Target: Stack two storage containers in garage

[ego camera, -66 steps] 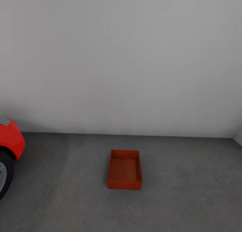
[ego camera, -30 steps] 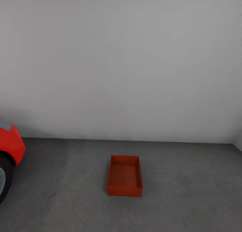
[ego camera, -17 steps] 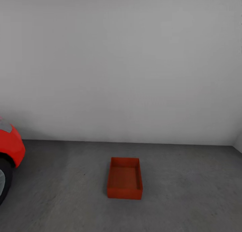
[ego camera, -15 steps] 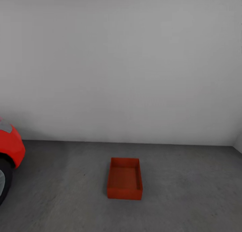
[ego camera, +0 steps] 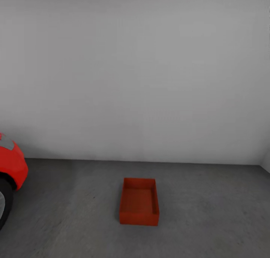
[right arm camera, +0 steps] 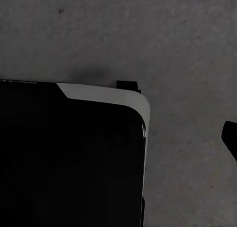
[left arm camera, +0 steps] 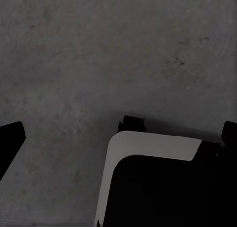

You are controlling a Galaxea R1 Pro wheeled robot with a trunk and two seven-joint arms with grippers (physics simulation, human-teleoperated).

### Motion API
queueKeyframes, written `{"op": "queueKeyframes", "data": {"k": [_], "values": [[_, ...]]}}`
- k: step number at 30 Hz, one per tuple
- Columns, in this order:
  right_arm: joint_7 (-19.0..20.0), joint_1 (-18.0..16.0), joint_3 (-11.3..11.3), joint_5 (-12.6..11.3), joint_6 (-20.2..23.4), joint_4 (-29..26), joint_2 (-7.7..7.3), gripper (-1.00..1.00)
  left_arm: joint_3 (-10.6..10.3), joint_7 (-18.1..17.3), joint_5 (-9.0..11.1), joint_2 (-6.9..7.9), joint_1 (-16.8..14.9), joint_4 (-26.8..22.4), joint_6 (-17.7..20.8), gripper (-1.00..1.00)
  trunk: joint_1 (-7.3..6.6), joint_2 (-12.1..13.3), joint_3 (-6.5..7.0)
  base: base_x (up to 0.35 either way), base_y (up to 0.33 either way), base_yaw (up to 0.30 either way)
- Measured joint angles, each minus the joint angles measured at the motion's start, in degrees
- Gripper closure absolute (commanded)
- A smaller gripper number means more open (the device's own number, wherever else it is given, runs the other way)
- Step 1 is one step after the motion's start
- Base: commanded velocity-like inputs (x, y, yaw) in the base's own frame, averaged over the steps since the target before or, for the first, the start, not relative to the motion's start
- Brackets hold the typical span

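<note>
— Container position? Where is it seen?
— One orange-red rectangular open-top bin (ego camera: 139, 206) is set upright on the dark grey rough concrete floor (ego camera: 210, 213), well apart from the plain pale grey wall (ego camera: 142, 70). A red car (ego camera: 11, 164) is cut off at the head view's left edge.
— And the jaws?
— Nothing is seen held. In the wrist views, dark fingertips (left arm camera: 10, 140) and (right arm camera: 230, 135) are glimpsed at the picture edges above the concrete — how wide either pair stands cannot be told.

The dark grey concrete floor (ego camera: 210, 213) carried one orange-red storage container (ego camera: 139, 206), open side up, standing near the pale wall. At the left edge, a red car's wheel (ego camera: 3, 205) rested on it.
</note>
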Motion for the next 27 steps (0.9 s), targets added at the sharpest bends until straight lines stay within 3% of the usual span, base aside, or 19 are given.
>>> {"op": "queueKeyframes", "data": {"k": [27], "values": [[0.00,0.00,0.00,-0.05,0.08,-0.02,0.00,-1.00,-0.16,0.00,-0.59,-0.15,1.31,-0.74,-1.71,-1.00,0.00,0.00,2.46,0.000,0.000,0.000]]}}
